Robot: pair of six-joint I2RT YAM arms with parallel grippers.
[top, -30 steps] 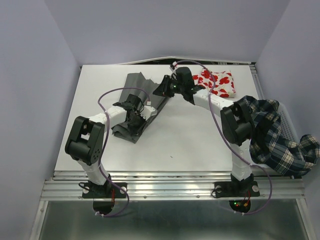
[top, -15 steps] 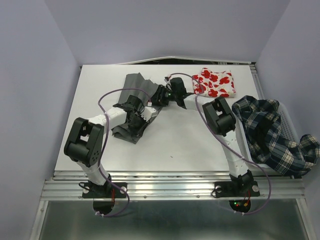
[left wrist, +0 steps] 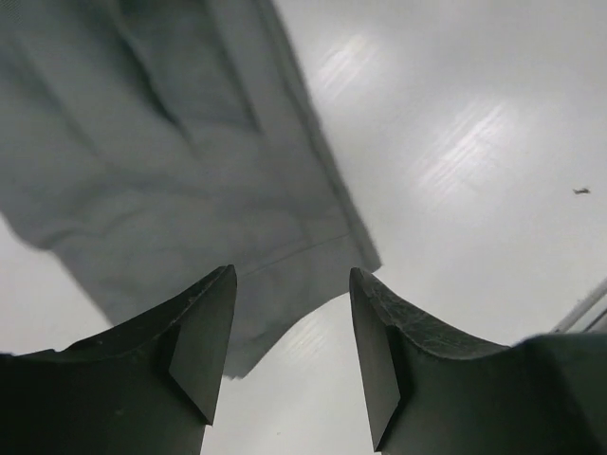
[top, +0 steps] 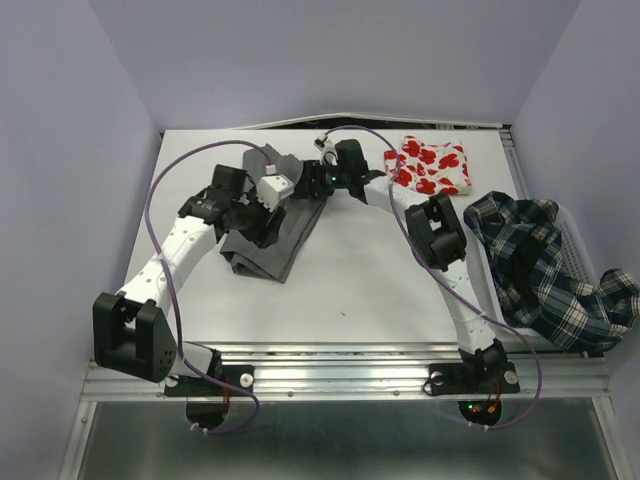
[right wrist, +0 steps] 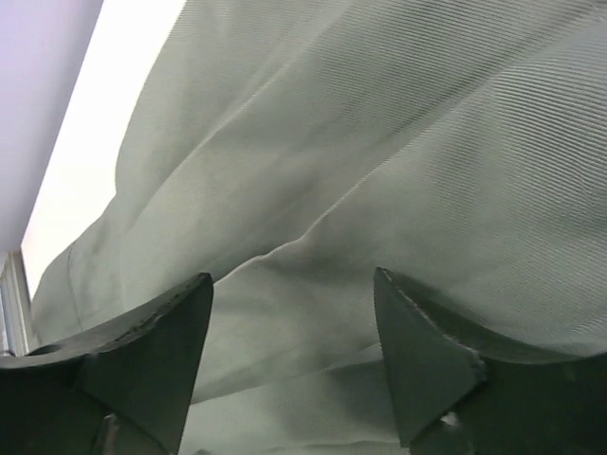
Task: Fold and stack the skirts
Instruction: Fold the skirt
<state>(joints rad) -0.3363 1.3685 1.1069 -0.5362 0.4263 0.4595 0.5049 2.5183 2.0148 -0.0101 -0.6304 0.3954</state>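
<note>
Three skirts: grey skirt [top: 287, 238] at 10 o'clock on tabletop [top: 370, 285], long axis 1-to-7 o'clock; red-print skirt [top: 430, 166] at 1; plaid skirt [top: 545, 272] at 3. Left claw [left wrist: 289, 355], right claw [right wrist: 292, 365] both wide, empty.

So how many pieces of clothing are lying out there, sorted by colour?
grey skirt: 1
white skirt with red print: 1
dark plaid skirt: 1
Total: 3
</note>
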